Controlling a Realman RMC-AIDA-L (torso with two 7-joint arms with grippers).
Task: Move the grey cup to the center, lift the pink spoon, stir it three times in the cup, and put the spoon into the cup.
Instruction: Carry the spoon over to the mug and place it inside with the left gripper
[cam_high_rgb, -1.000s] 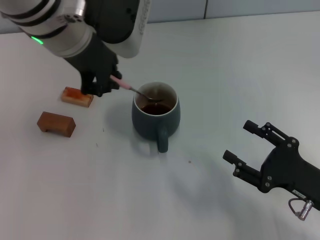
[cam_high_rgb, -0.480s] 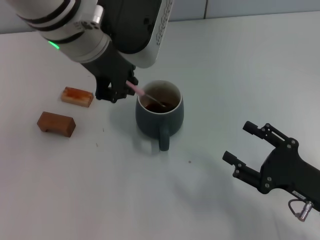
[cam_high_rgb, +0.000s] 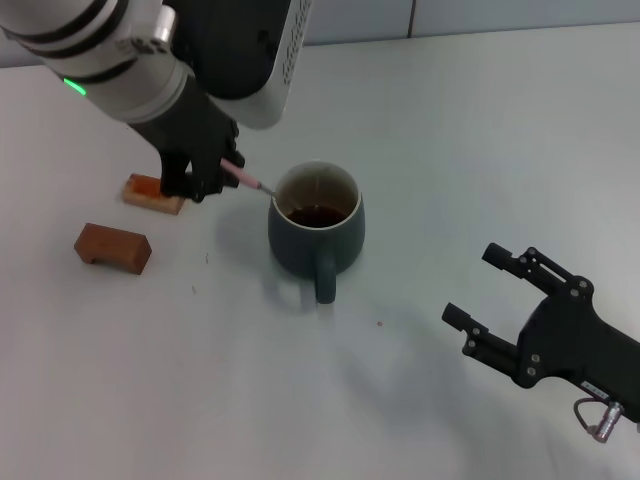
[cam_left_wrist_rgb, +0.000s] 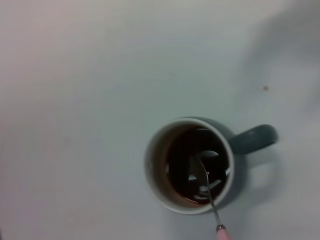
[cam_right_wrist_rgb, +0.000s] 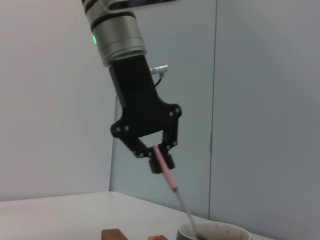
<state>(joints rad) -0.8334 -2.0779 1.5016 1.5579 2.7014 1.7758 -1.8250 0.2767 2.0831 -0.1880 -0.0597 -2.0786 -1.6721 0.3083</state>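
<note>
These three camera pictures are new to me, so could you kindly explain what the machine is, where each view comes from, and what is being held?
This is a robot with two arms, each ending in a gripper. The head view looks down from the robot's head at a white table. The other two pictures come from cameras on the wrists.

The left gripper is shut on the pink spoon, whose metal end dips into the grey cup. The left wrist view looks straight down into that cup, showing brown liquid and the spoon's bowl. The right wrist view looks across at the left arm from the side.

The right gripper rests open and idle, off to the cup's right. Two brown blocks lie to the cup's left.
</note>
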